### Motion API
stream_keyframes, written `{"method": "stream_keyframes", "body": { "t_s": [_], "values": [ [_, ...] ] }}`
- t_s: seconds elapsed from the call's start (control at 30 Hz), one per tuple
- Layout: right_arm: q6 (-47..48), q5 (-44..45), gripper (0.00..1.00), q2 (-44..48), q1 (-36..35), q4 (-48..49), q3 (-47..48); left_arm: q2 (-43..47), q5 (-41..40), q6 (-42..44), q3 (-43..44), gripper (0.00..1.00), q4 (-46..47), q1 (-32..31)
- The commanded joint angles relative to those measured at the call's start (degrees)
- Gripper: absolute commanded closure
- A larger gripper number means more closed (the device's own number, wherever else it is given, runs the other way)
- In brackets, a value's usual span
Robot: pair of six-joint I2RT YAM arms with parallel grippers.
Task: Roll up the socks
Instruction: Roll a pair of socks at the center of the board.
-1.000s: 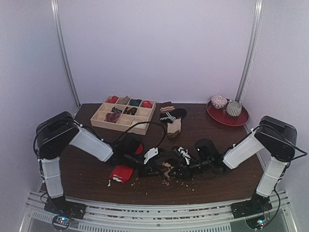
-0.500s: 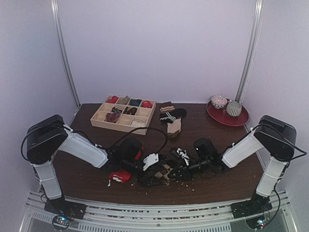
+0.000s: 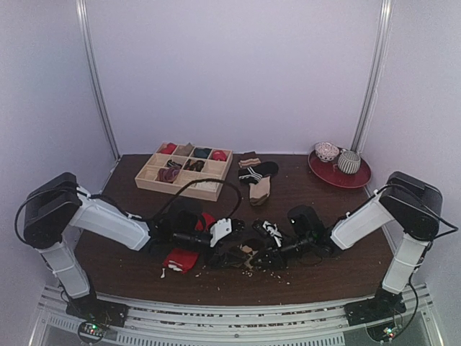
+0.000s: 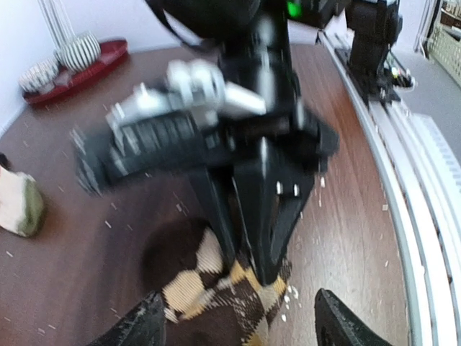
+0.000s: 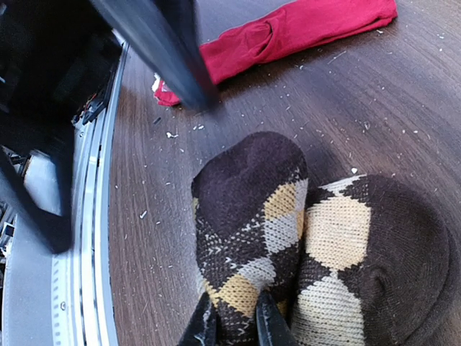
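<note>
Argyle sock (image 5: 288, 238) apparently pinched, right end effector (image 5: 234, 324) mostly cropped

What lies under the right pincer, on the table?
The argyle sock, doubled over; the right pincer is shut on its edge. The table below the sock is covered, so I cannot tell what else lies beneath.

Two arms: left arm (image 3: 108, 220), right arm (image 3: 360, 223). Near: one argyle sock (image 5: 288, 231), one red sock (image 3: 180, 259). Far: one striped sock (image 3: 252, 173), one tan sock (image 3: 261, 191), one wooden tray (image 3: 180, 189), one red plate (image 3: 338, 178), one patterned bowl (image 3: 326, 151), one striped pot (image 3: 349, 162).
</note>
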State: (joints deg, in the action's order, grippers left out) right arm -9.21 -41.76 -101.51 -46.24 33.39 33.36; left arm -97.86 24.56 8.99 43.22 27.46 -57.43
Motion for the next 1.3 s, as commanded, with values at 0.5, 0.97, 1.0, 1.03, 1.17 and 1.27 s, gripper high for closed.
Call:
{"method": "stream_keyframes", "body": {
  "t_s": [0.5, 0.97, 1.0, 1.03, 1.17, 1.27],
  "values": [
    [0.6, 2.0, 0.9, -3.9, -0.5, -16.8, -1.9, -12.0, 4.7, 2.3, 3.7, 0.37, -4.6, -0.8],
    [1.1, 0.3, 0.89, -4.7, 0.9, -17.8, 0.2, -14.9, 5.9, 1.2, 4.4, 1.0, -11.0, -1.7],
    [0.9, 0.6, 0.87, -4.3, 0.8, -17.5, 0.2, -14.8, 6.0, 0.3, 4.3, 1.0, -11.1, -1.7],
    [0.5, 1.4, 0.83, -3.4, 0.9, -16.8, -0.1, -14.7, 5.7, -1.2, 4.7, 1.0, -11.8, -1.7],
    [-2.1, 8.5, 0.65, 5.2, 0.9, -10.6, -4.0, -17.1, 4.9, -5.4, 11.5, 1.0, -23.5, -1.7],
    [-1.8, 16.7, 0.59, 14.3, 0.7, -7.8, -7.0, -20.4, 3.5, -9.2, 18.8, 1.0, -34.4, -1.6]
  ]
}}
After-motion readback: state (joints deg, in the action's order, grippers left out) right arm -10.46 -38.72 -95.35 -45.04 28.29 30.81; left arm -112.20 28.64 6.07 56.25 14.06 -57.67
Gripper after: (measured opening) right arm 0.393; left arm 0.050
